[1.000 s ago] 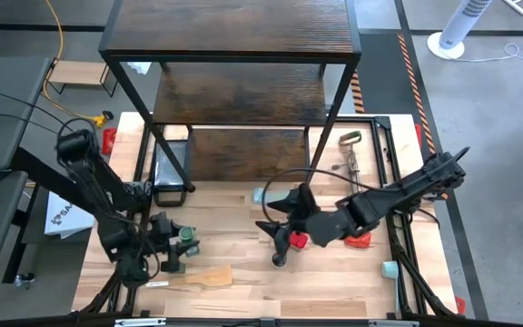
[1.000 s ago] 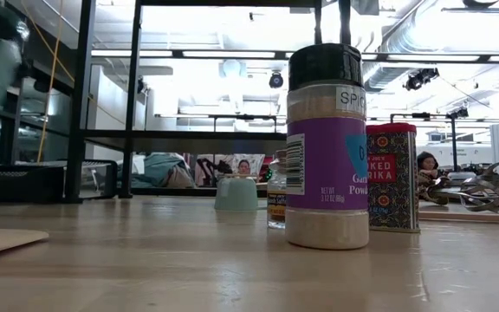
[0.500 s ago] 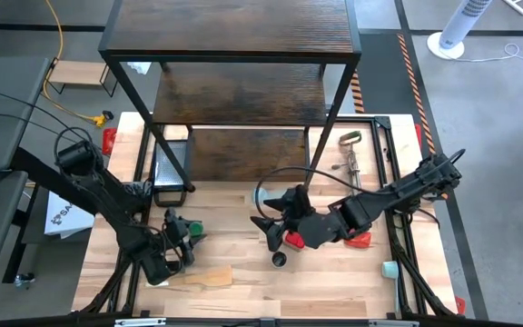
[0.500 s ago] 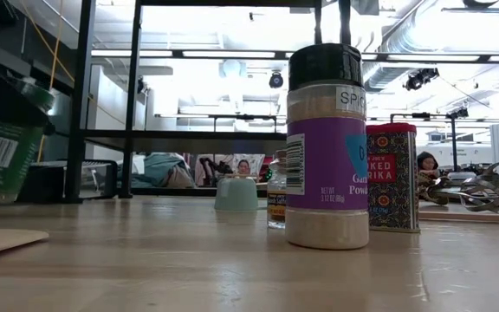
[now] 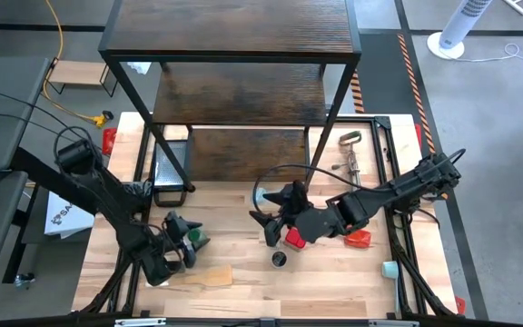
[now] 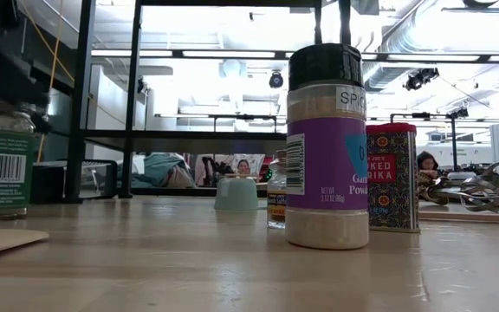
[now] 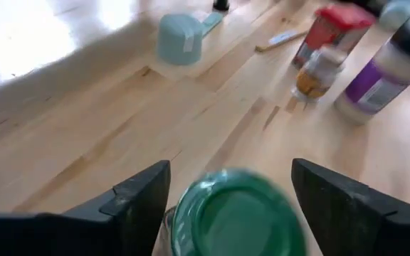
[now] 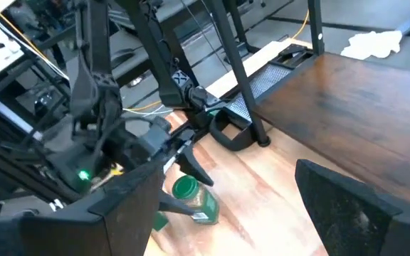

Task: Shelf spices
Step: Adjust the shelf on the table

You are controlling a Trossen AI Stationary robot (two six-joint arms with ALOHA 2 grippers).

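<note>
High view: left hand (image 5: 182, 242) low over the table's (image 5: 243, 291) left front, fingers spread to either side of the green-lidded jar (image 5: 192, 238), which stands upright on the wood just behind a wooden spatula (image 5: 209, 276). Right hand (image 5: 271, 218) hovering near mid-table, fingers spread and pinching nothing. Red tin (image 5: 295, 239) just beside that arm, dark-lidded jar (image 5: 279, 260) a little in front of it. Shelf (image 5: 234, 82) across the back of the table, its dark boards bare as far as can be seen. Whisk (image 5: 350, 163) right of the shelf, small teal cup (image 5: 389, 269) near the right front edge.

Low view: dark-lidded jar (image 6: 326, 147) with purple label big in the foreground, upright. Red tin (image 6: 392, 178) close behind on its right, tiny pale jar (image 6: 276, 195) behind on its left. Green-labelled jar (image 6: 0, 169) upright at far left, dark blur of the left hand above it. Teal cup (image 6: 236, 192) farther back, whisk (image 6: 489, 188) at right, shelf legs (image 6: 81, 104) at left.

Left wrist view: dark fingers (image 7: 137, 195) wide apart, green lid (image 7: 237, 213) between them with a gap on each side. Beyond, teal cup (image 7: 178, 39), red tin (image 7: 329, 32), pale jar (image 7: 315, 73), purple-labelled jar (image 7: 383, 71).

Right wrist view: own fingers (image 8: 130, 195) apart, nothing between. Farther off, green-lidded jar (image 8: 194, 199) on the table under the left hand (image 8: 184, 153); shelf's lowest board (image 8: 365, 92) beside.
</note>
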